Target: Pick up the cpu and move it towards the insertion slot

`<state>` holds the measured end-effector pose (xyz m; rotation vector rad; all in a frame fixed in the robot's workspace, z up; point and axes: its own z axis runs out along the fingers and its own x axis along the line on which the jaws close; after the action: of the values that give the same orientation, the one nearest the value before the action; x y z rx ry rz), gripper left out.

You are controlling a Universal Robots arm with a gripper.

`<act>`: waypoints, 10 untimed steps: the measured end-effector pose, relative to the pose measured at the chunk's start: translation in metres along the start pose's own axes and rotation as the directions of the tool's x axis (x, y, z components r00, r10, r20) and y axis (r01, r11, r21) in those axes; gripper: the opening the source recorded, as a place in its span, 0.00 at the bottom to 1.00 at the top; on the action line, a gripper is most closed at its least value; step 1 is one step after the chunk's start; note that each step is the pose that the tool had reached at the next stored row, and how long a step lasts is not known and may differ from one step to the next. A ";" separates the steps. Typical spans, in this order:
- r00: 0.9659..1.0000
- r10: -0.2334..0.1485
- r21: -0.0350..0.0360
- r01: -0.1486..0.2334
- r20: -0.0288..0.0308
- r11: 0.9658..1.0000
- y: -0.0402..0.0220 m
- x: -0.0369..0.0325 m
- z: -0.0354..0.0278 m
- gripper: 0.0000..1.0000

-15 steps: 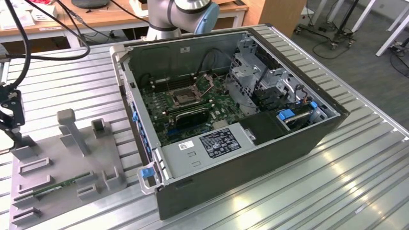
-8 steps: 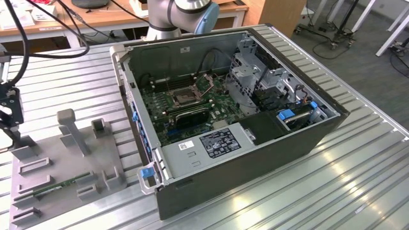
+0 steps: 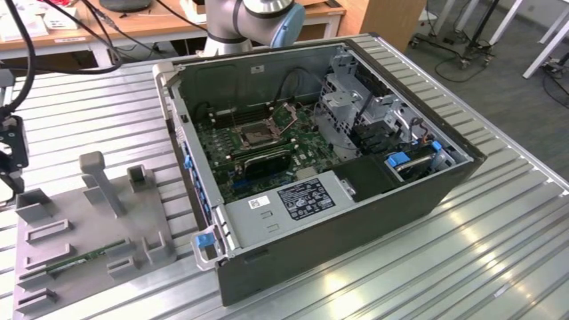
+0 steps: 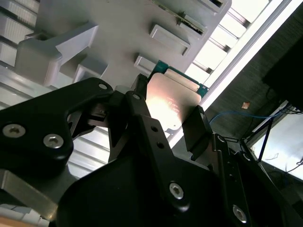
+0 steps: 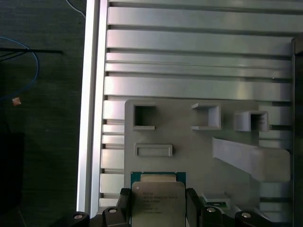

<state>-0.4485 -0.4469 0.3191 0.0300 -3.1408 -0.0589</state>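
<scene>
Silvery-beige chip, the cpu [image 5: 156,202], sits clamped between the two black fingers [image 5: 191,204] of the gripper [image 3: 10,150]. The jaws are closed to the chip's width, one pad on each opposite side edge. Its flat metal top faces the first wrist camera and its green rim shows at the far edge. In the second wrist view the chip appears to stand clear of the grey fixture plate [image 3: 89,227] beneath it, though whether any edge touches the plate cannot be confirmed.

Position: the gripper hangs at the exterior view's left edge, over the far corner of the plate and outside the computer case [image 3: 356,220].

Governing relation: the insertion slot [image 3: 254,132] lies well apart from the held chip, towards the exterior view's right. It is down inside the case, on the green board, beyond the near case wall. The chip is near square, so no long axis is noted. Its corner alignment with the socket frame cannot be judged from these views.

Containers: the case lies on its side on the ribbed metal table [image 3: 427,267], open upward. The socket shows a silver frame and a dark centre. The plate carries a thin green memory stick [image 3: 84,259] in one groove, near the exterior view's lower left.
</scene>
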 end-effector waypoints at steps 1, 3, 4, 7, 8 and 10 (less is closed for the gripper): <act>1.000 0.000 0.000 0.000 0.000 1.000 0.0000 0.0000 -0.0011 0.55; 1.000 0.000 0.000 0.000 0.000 1.000 0.0001 0.0000 -0.0034 0.55; 1.000 0.000 0.000 0.000 0.000 1.000 0.0002 0.0000 -0.0047 0.55; 1.000 0.000 0.000 0.000 0.000 1.000 0.0003 0.0000 -0.0085 0.55; 1.000 0.000 0.000 0.000 0.000 1.000 0.0004 0.0000 -0.0098 0.55; 1.000 0.000 0.000 0.000 0.000 1.000 0.0005 0.0000 -0.0124 0.55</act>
<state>-0.4485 -0.4469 0.3315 0.0300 -3.1408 -0.0589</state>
